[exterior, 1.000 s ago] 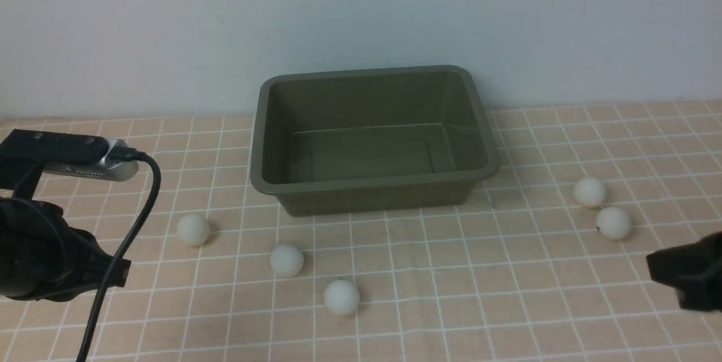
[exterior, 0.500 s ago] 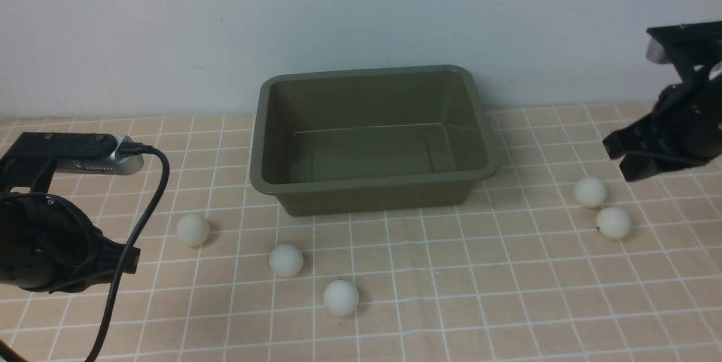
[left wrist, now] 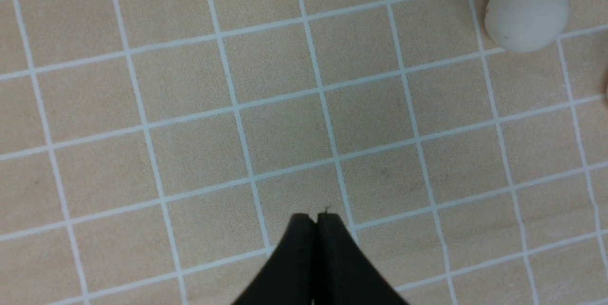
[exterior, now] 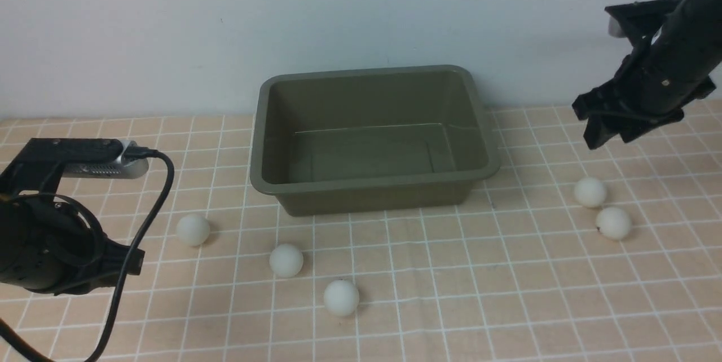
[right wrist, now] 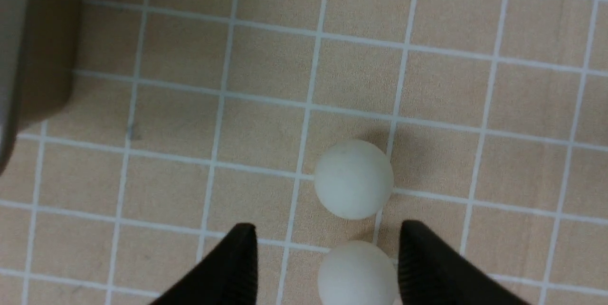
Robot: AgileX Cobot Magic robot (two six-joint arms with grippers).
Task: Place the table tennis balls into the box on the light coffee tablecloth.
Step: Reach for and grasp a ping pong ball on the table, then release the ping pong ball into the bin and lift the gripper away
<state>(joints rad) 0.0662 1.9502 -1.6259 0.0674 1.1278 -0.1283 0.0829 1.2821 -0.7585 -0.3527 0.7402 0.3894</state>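
Hovering spread above two table tennis balls (right wrist: 354, 179), right fingers (right wrist: 237, 262) hold nothing; left fingers (left wrist: 299, 257) are clenched.

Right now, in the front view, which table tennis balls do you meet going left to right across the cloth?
leftmost ball → second ball → nearest ball → fourth ball → rightmost ball

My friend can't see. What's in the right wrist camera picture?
The open right hand hangs over two white table tennis balls lying close together on the light coffee tablecloth. A corner of the box shows at one edge.
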